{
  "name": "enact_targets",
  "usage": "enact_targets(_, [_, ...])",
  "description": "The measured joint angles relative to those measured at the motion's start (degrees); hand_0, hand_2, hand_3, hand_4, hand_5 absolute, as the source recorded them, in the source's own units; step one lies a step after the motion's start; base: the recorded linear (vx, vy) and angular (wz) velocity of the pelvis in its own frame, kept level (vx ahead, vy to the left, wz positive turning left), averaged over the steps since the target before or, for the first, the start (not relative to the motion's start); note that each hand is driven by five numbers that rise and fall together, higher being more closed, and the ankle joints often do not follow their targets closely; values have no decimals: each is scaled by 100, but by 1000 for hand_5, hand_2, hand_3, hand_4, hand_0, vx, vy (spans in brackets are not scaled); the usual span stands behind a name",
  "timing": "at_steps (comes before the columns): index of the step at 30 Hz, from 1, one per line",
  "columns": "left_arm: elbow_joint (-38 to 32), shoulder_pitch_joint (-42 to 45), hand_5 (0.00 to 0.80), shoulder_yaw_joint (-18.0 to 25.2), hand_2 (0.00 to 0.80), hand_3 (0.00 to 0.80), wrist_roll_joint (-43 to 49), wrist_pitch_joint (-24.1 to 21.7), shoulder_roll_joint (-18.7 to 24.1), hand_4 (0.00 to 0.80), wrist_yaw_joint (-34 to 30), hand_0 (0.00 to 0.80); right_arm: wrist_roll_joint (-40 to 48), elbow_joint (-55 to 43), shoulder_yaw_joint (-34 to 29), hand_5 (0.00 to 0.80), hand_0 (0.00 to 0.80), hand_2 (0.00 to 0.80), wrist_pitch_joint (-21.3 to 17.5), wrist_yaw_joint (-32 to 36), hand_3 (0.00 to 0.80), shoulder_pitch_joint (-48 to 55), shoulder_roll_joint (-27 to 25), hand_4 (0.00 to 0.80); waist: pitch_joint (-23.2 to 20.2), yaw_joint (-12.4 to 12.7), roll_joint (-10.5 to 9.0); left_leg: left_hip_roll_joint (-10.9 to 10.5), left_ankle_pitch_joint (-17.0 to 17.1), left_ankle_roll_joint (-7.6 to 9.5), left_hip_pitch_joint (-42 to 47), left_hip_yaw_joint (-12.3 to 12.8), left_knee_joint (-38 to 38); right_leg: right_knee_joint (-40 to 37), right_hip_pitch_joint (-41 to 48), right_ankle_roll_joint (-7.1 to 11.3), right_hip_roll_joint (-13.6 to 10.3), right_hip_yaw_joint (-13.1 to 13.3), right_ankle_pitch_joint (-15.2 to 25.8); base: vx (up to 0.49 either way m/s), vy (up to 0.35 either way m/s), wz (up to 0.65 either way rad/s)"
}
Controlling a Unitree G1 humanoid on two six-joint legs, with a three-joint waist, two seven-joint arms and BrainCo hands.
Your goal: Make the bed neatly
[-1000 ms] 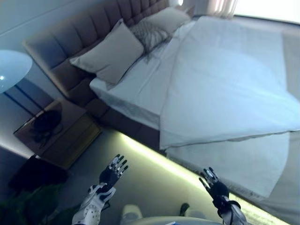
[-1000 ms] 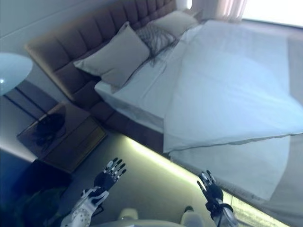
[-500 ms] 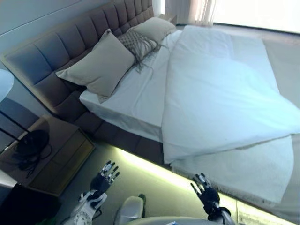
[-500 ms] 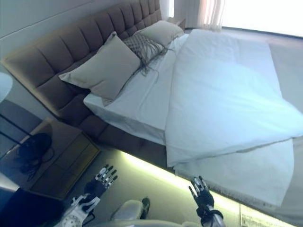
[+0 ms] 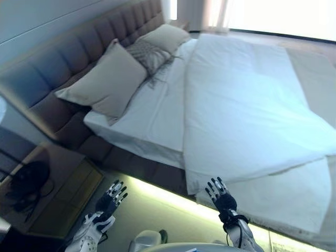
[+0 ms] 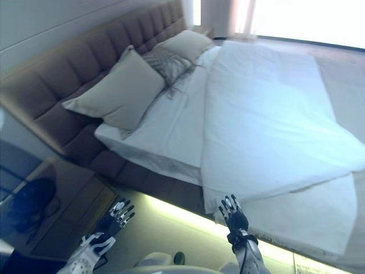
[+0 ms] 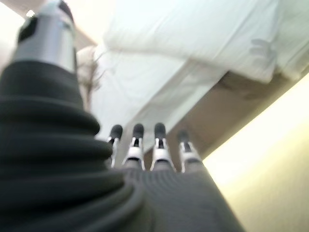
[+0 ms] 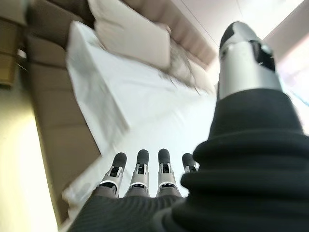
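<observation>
A bed with a white duvet lies ahead, its near edge hanging over the side and a lower corner folded out. The white sheet shows bare between the duvet and the pillows. A large beige pillow, a patterned cushion and a second beige pillow lean on the tufted headboard. My left hand hovers open over the floor beside the bed. My right hand is open, just short of the duvet's hanging edge. Neither holds anything.
A wooden nightstand with a dark object on it stands left of the bed. A lit strip runs under the bed frame. Bright window light and curtains are at the far end.
The camera has shifted, so the bed sits lower and closer in view. My right hand has moved toward the duvet's near edge. The left hand stays low by the nightstand.
</observation>
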Motion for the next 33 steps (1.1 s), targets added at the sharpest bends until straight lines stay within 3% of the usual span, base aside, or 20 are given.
enact_targets(2, [-47,-13,0,4,0,0,-3,18,10,0,-7,0,0,240,-80,0,0,0,17,24,0,43,41,0,-5,-79,-149,27,-4,-184,89,-129,-59,-314,-82,-44,-9,109,305,207,-187,39])
enact_targets(4, [-42,19,0,-4,0,0,-3,58,0,0,-12,0,-6,485,-250,0,0,0,67,85,0,82,83,0,-32,-76,-170,143,9,-337,272,-346,-240,-268,4,-144,178,69,553,186,-193,48])
enact_targets(5, [-66,68,0,-5,0,0,-4,108,-15,0,-20,0,-12,491,-373,0,0,0,77,144,0,168,42,0,-56,-52,-83,227,-15,-353,312,-360,-138,-237,58,-160,297,15,564,187,-213,44])
enact_targets(8, [-136,247,0,224,0,0,-4,123,-67,0,-27,0,-22,485,-497,0,0,0,106,378,0,207,-227,0,-50,-9,38,430,-187,-544,421,-333,-128,-45,119,-523,524,-102,476,178,-250,24])
enact_targets(10, [-127,336,0,319,0,0,-3,115,-76,0,-26,0,-19,469,-488,0,0,0,109,478,0,146,-329,0,-53,-9,36,579,-246,-679,401,-369,-110,-63,190,-578,657,-151,448,147,-324,2])
enact_targets(16, [4,313,0,337,0,0,-46,66,-92,0,-76,0,-13,446,-288,0,0,0,120,447,0,25,-352,0,-74,-47,-57,871,-313,-818,381,-476,-28,-27,281,-707,957,-229,297,56,-289,9])
enact_targets(17, [2,306,0,332,0,0,-50,-5,-107,0,-82,0,-13,452,-248,0,0,0,160,419,0,8,-354,0,-68,-25,-60,954,-342,-906,339,-462,181,-60,335,-746,1103,-245,251,-36,-408,25])
enact_targets(19, [-35,231,0,334,0,0,-90,-63,-87,0,-71,0,-16,504,-190,0,0,0,275,405,0,-95,-347,0,34,-2,-193,945,-407,-946,-266,-433,1356,72,298,-892,1253,-257,105,-17,-294,24])
enact_targets(20, [-81,190,0,324,0,0,-179,-130,-57,0,-71,0,-18,513,-188,0,0,0,295,403,0,-143,-327,0,164,12,-268,911,-289,-960,-734,-415,2292,80,312,-1085,1307,-144,58,45,-93,-11])
enact_targets(22, [-18,266,0,234,0,0,-256,-143,-73,0,-53,0,-17,511,-154,0,0,0,279,409,0,-147,-348,0,216,236,-364,933,228,-800,-1092,-453,3081,-201,535,-1226,1365,-126,144,126,32,-35])
enact_targets(24, [-9,327,0,110,0,0,-274,-176,-111,0,-52,0,-17,471,-159,0,0,0,234,420,0,-88,-396,0,260,254,-242,1012,235,-764,-1154,-402,2926,-348,618,-1278,1383,-399,177,189,172,-16])
enact_targets(25, [11,329,0,72,0,0,-278,-237,-154,0,-49,0,-17,463,-158,0,0,0,235,446,0,-63,-437,0,297,243,-161,1060,234,-764,-1133,-252,2609,-472,644,-1274,1409,-529,177,210,209,-6])
enact_targets(26, [99,324,0,28,0,0,-288,-281,-289,0,-32,0,-14,462,-58,0,0,0,236,466,0,-9,-544,0,290,244,81,1076,250,-742,-1090,-96,1839,-960,804,-1107,1586,-593,199,239,186,-5])
enact_targets(27, [66,329,0,-54,0,0,-304,-357,-461,0,-27,0,-13,318,-13,0,0,0,242,517,0,45,-796,0,281,286,519,1423,230,-786,-1043,-65,1108,-50,622,-1224,1890,-618,4,269,147,3])
enact_targets(28, [-97,351,0,-61,0,0,-316,-384,-455,0,-34,0,-14,276,-12,0,0,0,248,530,0,60,-850,0,308,275,599,1456,170,-862,-1009,-38,821,481,615,-1187,1892,-613,-313,297,115,10])
enact_targets(29, [48,150,0,-29,0,0,-357,-440,-448,0,34,0,-6,513,-35,0,0,0,282,498,0,-50,-767,0,514,296,487,1410,365,-1017,-904,6,716,493,746,-1284,1805,-470,-758,260,98,24])
enact_targets(31, [-35,202,0,-46,0,0,-354,-435,-449,0,49,0,7,426,-36,0,0,0,283,512,0,30,-797,0,534,391,458,1345,562,-1011,-940,5,686,448,816,-1302,1757,-361,-772,223,129,21])
enact_targets(33, [-21,242,0,-35,0,0,-349,-390,-442,0,72,0,81,406,-49,0,0,0,229,481,0,22,-808,0,557,532,407,1208,566,-1005,-1018,-35,539,438,771,-1266,1542,-342,-798,218,175,-2])
